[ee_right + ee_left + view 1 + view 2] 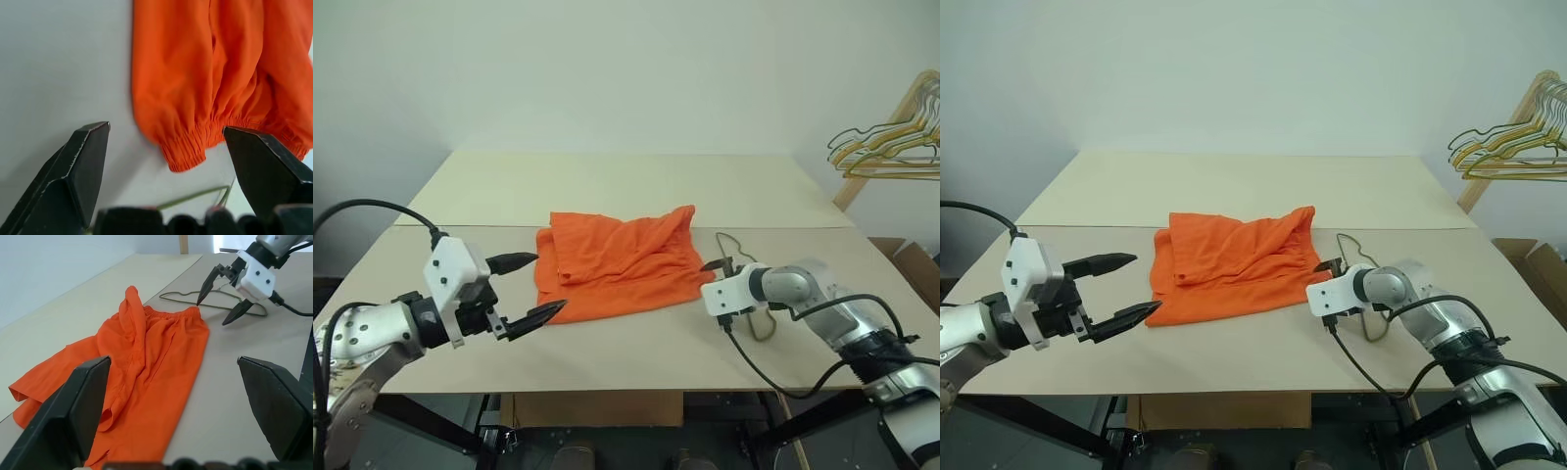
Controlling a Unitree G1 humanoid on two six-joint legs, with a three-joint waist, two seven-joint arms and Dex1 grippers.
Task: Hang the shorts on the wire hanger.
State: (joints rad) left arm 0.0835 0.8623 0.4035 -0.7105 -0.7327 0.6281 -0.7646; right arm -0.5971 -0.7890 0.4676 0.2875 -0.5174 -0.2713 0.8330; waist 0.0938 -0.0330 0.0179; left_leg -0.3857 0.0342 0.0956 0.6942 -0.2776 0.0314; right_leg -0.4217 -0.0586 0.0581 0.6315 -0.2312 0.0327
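On my table point(607, 372) the shorts point(617, 264) lie crumpled between my pincers. The wire hanger point(215, 303) lies flat by their waistband, under my spread right pincer point(220, 298). My left pincer point(530, 289) gapes, empty. Spare hangers point(891, 142) hang far right.

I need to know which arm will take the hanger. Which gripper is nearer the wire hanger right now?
Right. The right gripper is open directly over the wire hanger; the left gripper, also open, is across the shorts from it.
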